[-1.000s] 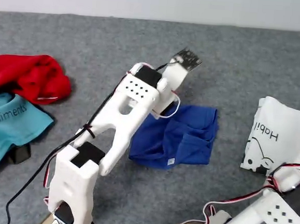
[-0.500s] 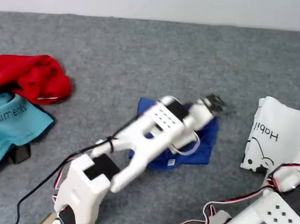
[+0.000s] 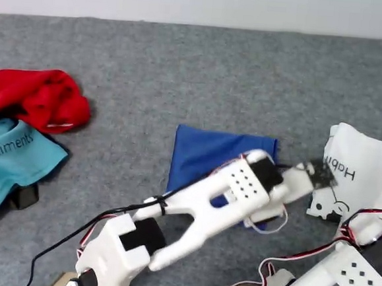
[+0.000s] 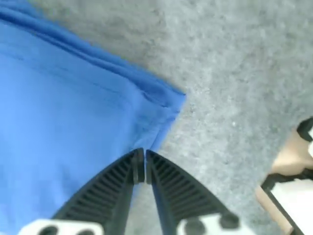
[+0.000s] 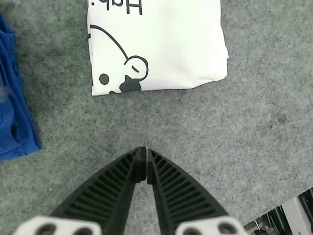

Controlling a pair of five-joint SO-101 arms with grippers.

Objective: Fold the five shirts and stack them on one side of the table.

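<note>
While the left arm hangs across the folded blue cotton shirt mid-surface, we see the left jaws pressed together at the shirt's corner edge, gripping nothing. The right jaws, likewise closed and empty, hover over the grey carpeted surface beside the folded white printed shirt. We reckon this blue one is light, soft and floppy, so pinch both layers at a folded corner, or it'll sag open.

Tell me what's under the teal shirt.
A dark block sticks out from under the teal shirt at its near edge, on the grey table. How far it runs beneath is covered. The red shirt lies against its far edge.
</note>
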